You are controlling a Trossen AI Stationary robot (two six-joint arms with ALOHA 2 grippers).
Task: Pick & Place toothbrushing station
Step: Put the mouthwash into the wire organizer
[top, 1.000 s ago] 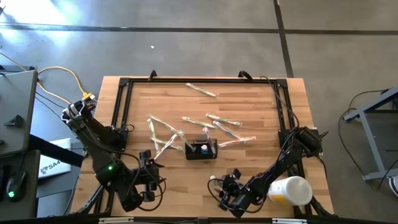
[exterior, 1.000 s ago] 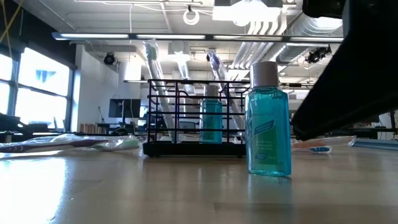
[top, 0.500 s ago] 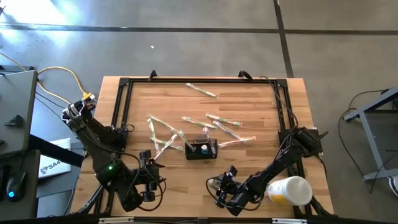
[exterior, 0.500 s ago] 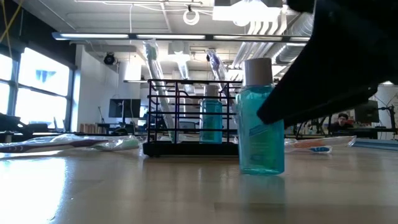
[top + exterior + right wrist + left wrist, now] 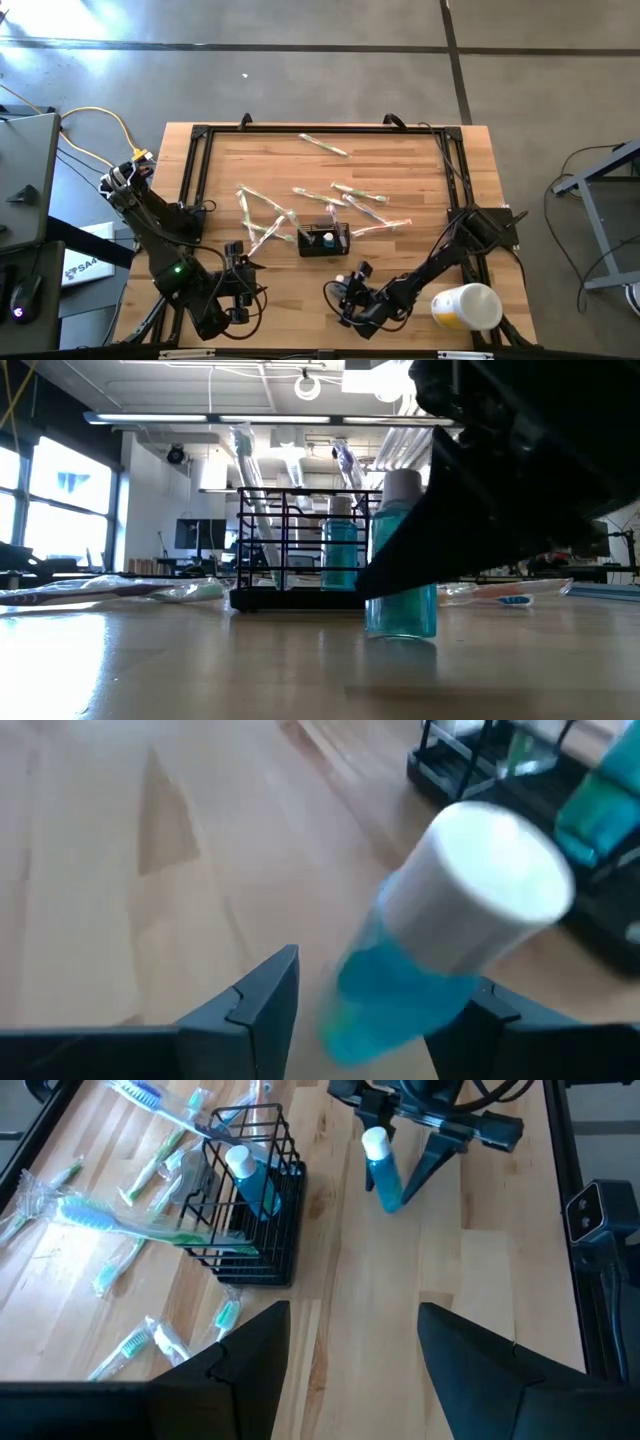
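Black mesh toothbrushing station point(image 5: 324, 241) sits mid-worktop point(image 5: 400, 160), holding a blue bottle plus toothbrushes sticking up; wrapped toothbrushes point(image 5: 345, 193) scattered on the far side and to its left. Right claw point(image 5: 348, 297) down low at the near edge, right of centre, fingers apart around a small blue bottle point(image 5: 400, 555) with a white cap; looks tipped between the fingers in the wrist view, can't tell if actually squeezed or just bracketed. Left claw point(image 5: 236, 280) parked near-left, fingers apart, nothing between them. White-and-yellow cup point(image 5: 465, 306) lying at the near right corner.
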